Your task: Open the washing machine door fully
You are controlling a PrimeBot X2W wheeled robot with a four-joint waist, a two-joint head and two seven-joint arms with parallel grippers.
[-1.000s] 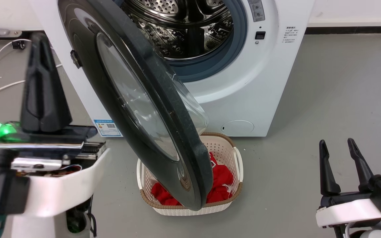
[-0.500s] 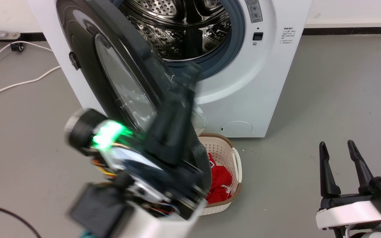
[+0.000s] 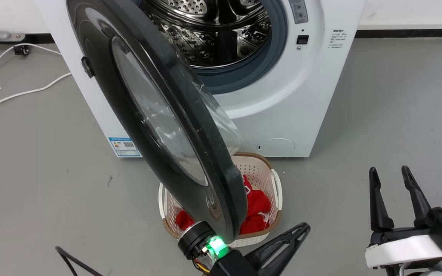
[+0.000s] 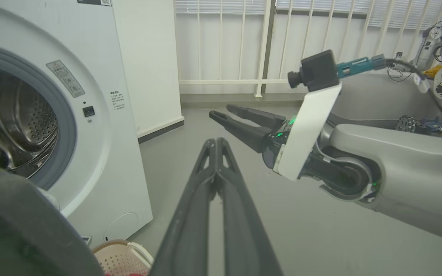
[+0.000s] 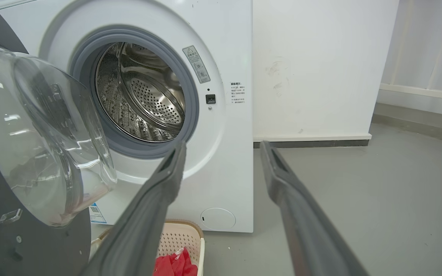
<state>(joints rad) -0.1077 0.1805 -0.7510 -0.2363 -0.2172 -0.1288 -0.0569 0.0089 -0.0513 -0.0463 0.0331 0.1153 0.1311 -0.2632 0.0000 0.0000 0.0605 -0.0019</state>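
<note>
The washing machine door stands swung out from the white washing machine, its black rim edge-on over the basket and its glass bowl facing the drum. The door's blurred dark rim shows at the lower left of the left wrist view. My left gripper is shut on nothing, low at the bottom centre. Its wrist sits just under the door's lower rim and its fingers point right, away from the door. My right gripper hangs open and empty at the lower right, apart from the door.
The steel drum gapes behind the door. A white basket with red clothes stands on the floor under the door's lower edge. White cables lie at the left, and a black cable at the bottom left.
My left arm swept from the left of the door, across its front, down to the bottom centre under its lower rim. The door and the right gripper stand about as before.
</note>
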